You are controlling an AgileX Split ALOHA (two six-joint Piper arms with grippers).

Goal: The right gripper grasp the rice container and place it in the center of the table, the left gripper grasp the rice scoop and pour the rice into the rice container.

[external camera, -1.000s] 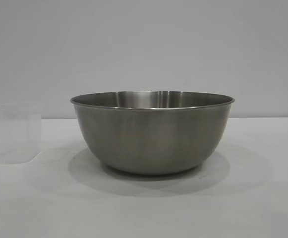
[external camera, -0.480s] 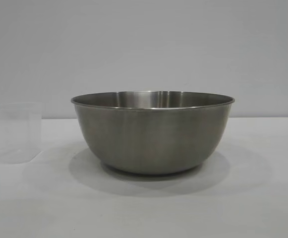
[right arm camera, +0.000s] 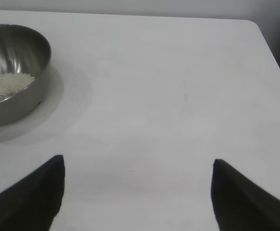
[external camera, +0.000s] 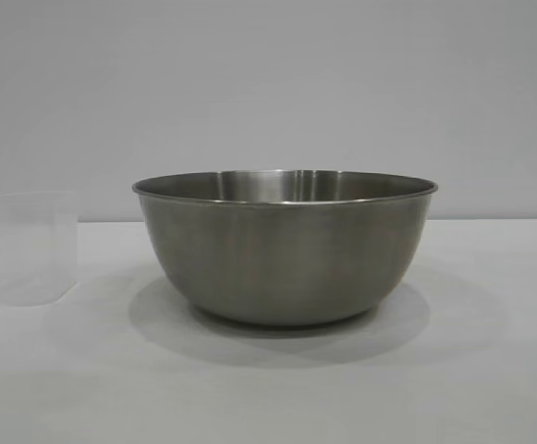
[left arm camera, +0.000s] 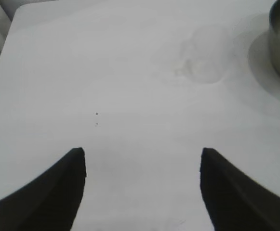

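One stainless-steel rice container [external camera: 285, 250] stands upright mid-table [external camera: 490, 370], holding a patch of rice [right arm camera: 7, 85]. One clear rice scoop [external camera: 30, 248] stands upright, apart at its left; it looks empty, though it is hard to tell. Two grippers hover over bare tabletop: the left gripper [left arm camera: 142, 166] and the right gripper [right arm camera: 137, 173], each with jaws spread, holding nothing.
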